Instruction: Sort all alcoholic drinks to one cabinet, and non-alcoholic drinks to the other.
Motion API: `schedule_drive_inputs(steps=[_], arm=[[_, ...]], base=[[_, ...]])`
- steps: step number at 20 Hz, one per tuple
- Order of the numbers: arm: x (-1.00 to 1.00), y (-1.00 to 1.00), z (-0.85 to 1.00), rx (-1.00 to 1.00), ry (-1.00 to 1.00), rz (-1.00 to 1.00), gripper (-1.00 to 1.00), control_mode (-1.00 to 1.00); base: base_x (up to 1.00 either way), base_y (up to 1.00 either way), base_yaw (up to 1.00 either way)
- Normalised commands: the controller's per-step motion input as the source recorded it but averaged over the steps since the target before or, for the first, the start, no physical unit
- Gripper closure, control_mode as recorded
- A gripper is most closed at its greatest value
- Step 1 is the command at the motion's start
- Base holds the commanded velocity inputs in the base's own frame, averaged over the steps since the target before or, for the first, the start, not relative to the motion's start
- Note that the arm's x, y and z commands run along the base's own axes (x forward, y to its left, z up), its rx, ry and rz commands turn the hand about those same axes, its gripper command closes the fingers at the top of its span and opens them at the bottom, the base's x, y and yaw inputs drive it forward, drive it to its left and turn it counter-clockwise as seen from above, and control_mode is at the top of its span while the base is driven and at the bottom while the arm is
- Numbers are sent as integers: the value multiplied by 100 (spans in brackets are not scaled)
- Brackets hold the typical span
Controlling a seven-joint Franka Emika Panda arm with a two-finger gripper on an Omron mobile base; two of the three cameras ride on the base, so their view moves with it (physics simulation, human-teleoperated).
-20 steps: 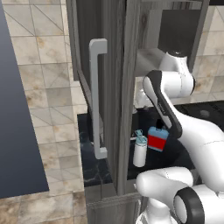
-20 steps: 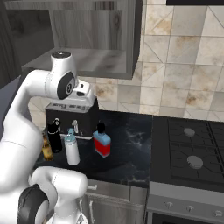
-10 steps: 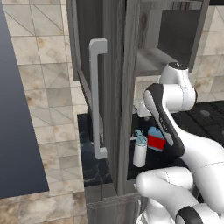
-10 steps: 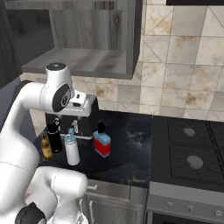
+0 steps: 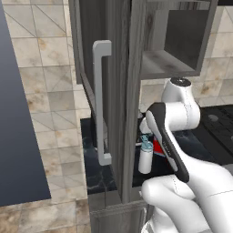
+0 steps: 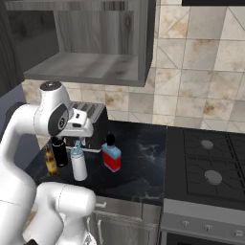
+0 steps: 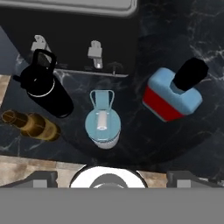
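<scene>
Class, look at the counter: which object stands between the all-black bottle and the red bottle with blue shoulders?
The white bottle with the teal flip lid stands between the all-black bottle and the red bottle, clearest in the hand view.

Arm bent low, tool pointing down, jaws wide apart

black counter, four bottles, perhaps toaster
</scene>
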Motion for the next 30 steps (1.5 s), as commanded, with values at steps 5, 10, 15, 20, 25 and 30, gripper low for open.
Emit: schedule_drive_inputs(steps=[5, 10, 15, 20, 25, 30], arm=[[-14, 1, -17, 0, 0, 0, -100, -100], [-17, -3, -21, -1, 0, 1, -100, -100], [-18, -11, -22, -2, 0, 3, -100, -100], [-8, -14, -23, -4, 0, 9, -100, -100], [-4, -15, -21, -5, 0, 10, -100, -100], [0, -20, -17, -5, 0, 15, -100, -100]], base=[[0, 0, 0], [0, 0, 0], [0, 0, 0], [0, 0, 0], [0, 0, 0], [0, 0, 0]])
